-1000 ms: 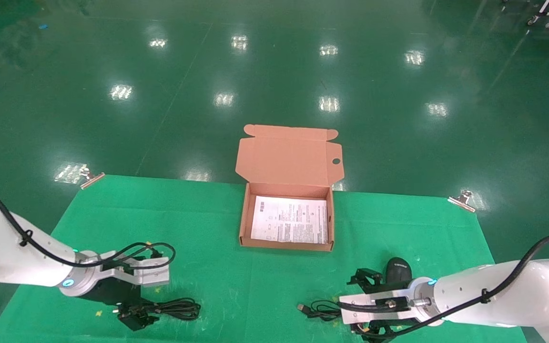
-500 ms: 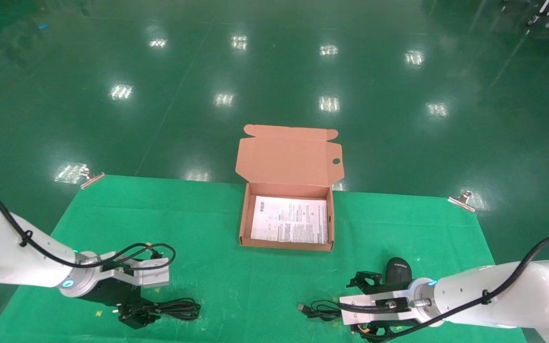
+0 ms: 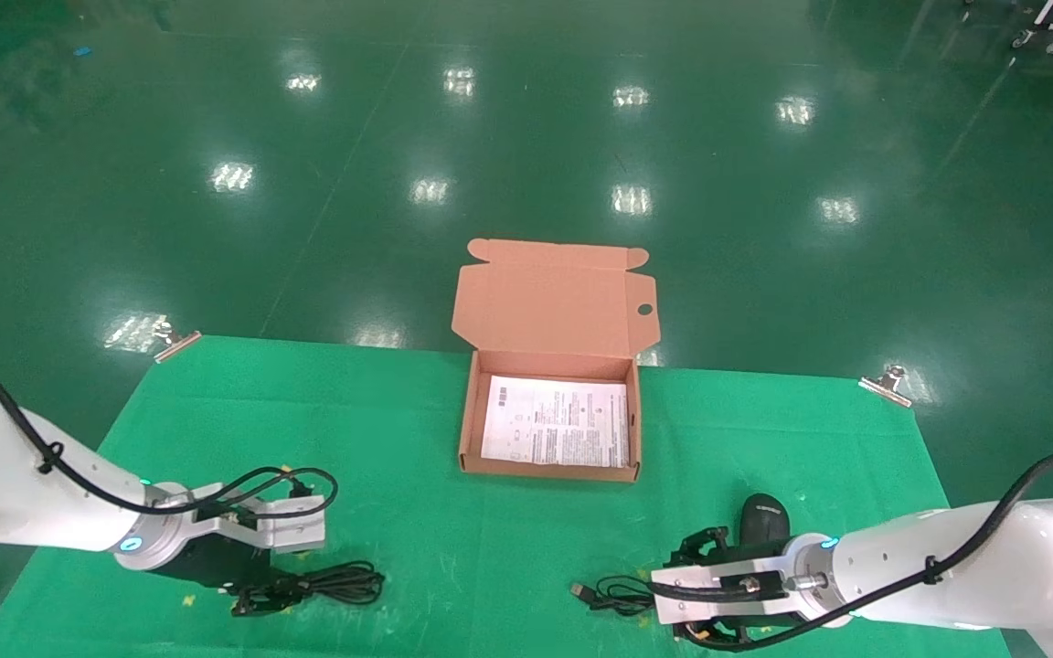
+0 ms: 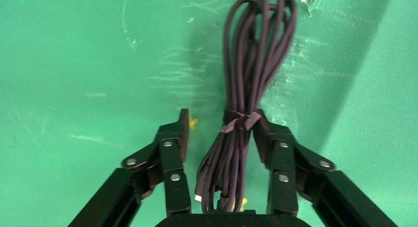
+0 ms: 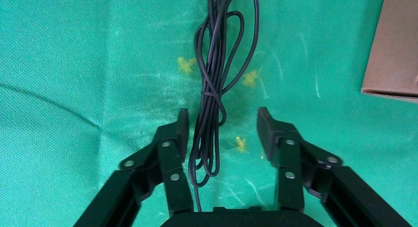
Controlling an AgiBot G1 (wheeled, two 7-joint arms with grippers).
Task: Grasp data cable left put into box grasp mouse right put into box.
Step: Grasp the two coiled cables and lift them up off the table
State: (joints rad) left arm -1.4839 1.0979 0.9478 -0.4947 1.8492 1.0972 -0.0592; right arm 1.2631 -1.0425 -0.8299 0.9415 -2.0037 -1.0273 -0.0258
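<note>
Two black items lie on my work surface. The black data cable [image 3: 336, 583], wound into a long bundle with a tie at its waist, lies at the lower left of the head view. The small black oval mouse [image 3: 763, 517] sits at the lower right, its thin loose cord [image 3: 613, 594] trailing toward the centre. The shallow salmon-orange cardboard box [image 3: 549, 465] stands mid-frame with its lid up and a white printed leaflet [image 3: 555, 423] flat inside.

My left gripper [image 4: 220, 128] is low over the cable, fingers [image 4: 183, 134] spread with the bundle between them; one seems to touch the tie and the other stands just off it. My right gripper [image 5: 220, 124] hangs spread wide, straddling the mouse cord just beside the mouse.

Everything rests on a green cloth [image 3: 398, 429] clipped at its far corners, with glossy green floor [image 3: 526, 137] beyond.
</note>
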